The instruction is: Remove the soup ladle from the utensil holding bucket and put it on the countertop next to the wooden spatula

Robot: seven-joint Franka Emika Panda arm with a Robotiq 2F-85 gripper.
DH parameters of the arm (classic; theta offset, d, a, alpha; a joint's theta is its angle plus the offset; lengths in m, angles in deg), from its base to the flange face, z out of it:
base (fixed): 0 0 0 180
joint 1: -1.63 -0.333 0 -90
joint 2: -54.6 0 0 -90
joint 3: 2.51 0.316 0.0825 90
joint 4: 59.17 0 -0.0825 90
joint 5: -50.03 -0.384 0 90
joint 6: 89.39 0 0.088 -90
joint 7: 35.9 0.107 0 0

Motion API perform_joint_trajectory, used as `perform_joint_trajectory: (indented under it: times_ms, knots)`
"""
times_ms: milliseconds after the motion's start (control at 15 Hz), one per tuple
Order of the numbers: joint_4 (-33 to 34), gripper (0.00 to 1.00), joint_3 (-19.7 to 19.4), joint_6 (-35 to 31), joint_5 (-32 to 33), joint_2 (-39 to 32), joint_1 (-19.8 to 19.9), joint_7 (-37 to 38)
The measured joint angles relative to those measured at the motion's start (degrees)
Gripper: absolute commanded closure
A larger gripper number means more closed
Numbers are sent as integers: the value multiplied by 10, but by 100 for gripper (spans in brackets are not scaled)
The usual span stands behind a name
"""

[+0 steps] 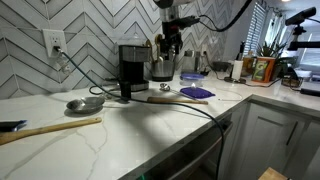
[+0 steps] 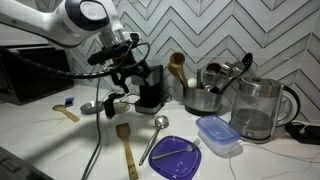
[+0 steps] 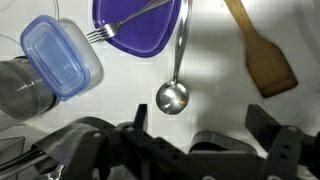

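White arm (image 2: 68,22) bent overhead, wrist angled downward, end effector (image 2: 121,92) pointing down, jaws apart, empty

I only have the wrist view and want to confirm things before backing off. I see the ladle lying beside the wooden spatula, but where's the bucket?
Observer: The utensil bucket stands behind the ladle, next to the kettle, with other utensils in it.
Operator: Is my gripper clear of the surface?
Observer: Yes, the gripper hangs well above the counter.
Operator: Anything else lying outside my frame?
Observer: A small metal pan lies farther along the counter, with a long wooden utensil near it.
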Motion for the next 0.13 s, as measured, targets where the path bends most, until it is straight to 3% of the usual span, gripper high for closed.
perform_joint_trajectory:
  times_ms: [133]
  knots:
    - [-4,0,-1,-1,-1,3,0,-3]
